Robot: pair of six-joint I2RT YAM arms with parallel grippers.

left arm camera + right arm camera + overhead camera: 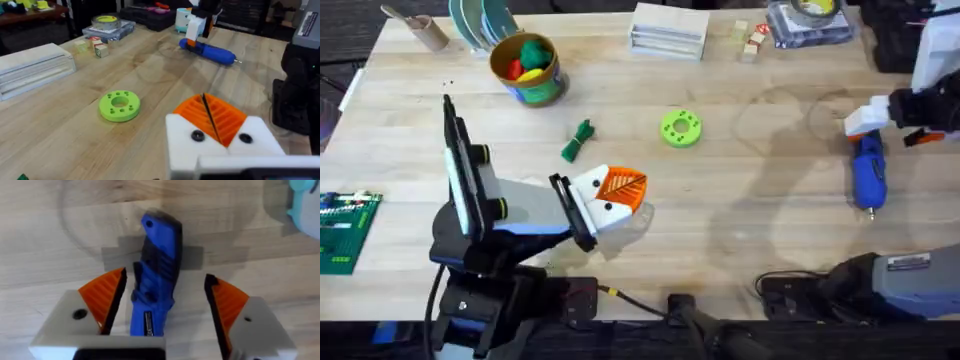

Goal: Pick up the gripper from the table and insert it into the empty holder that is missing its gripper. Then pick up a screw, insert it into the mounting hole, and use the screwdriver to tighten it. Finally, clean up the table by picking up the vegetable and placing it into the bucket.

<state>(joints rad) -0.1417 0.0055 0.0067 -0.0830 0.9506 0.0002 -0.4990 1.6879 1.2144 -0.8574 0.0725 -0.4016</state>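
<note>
Left arm, large and dark in the lower left of the overhead view, carries the left gripper low over the table's middle; its white fingers with orange ribbed pads are pressed together, only a thin dark seam between them, and nothing appears to be held. Beyond it lie the vegetable, dark green on bare wood, the lime-green disc with holes, and, farther back to the left, the bucket containing coloured toy pieces. At the right edge, the right gripper hangs over the screwdriver, fingers spread wide to either side of its blue body, not touching it. The screwdriver lies flat on the table.
</note>
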